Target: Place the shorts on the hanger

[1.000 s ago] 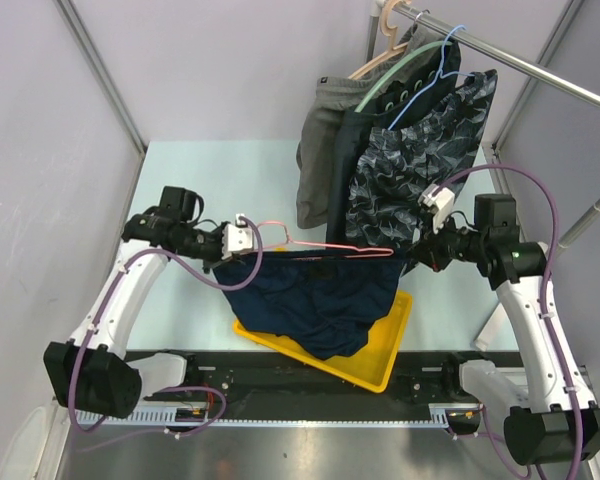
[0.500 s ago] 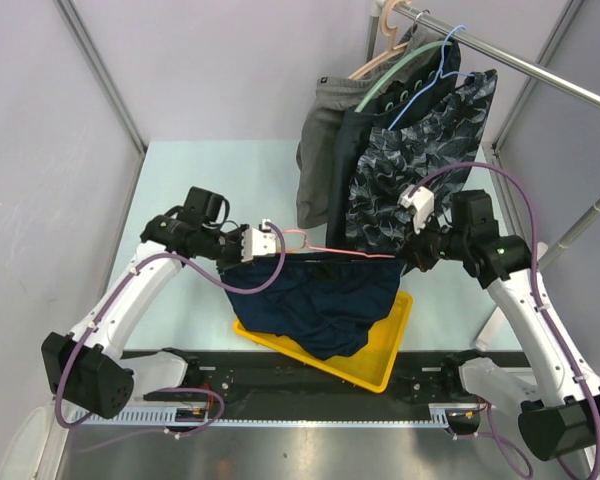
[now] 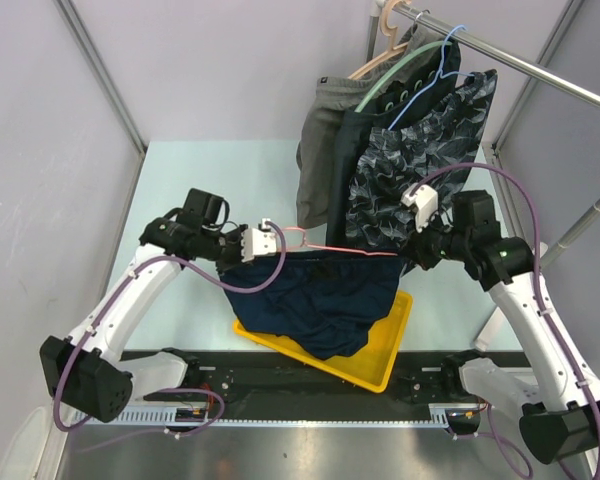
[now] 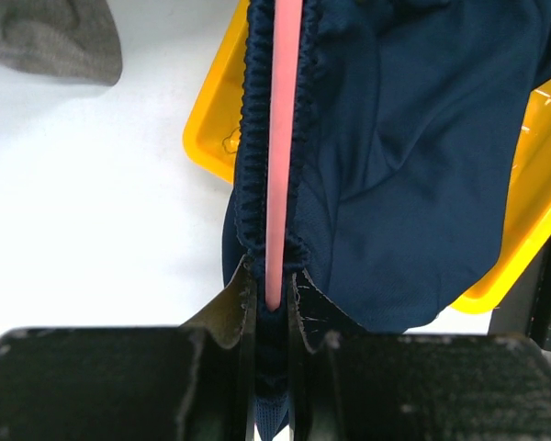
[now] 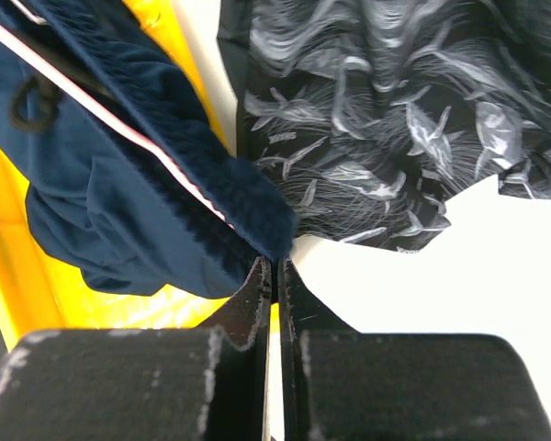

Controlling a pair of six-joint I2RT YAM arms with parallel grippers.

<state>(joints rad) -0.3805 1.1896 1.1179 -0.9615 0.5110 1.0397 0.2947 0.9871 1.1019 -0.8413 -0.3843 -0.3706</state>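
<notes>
My left claw (image 4: 273, 299) pinches the hanger (image 4: 282, 138) end and waistband, nearly closed. The shorts (image 3: 320, 300) hang stretched along its bar above the yellow tray (image 3: 385, 355). My right claw (image 5: 274, 276) is clamped tight on the far waistband corner. Clipping looks unfinished, I judge.

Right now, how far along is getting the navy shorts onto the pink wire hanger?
Done: the dark navy fabric shorts are raised, waistband stretched along the thin pink-red wire hanger, hem over the yellow plastic tray. In hand: the left gripper and right gripper each pinch a waistband end. Left: securing it, since no clip visibly grips the fabric, then release.
</notes>
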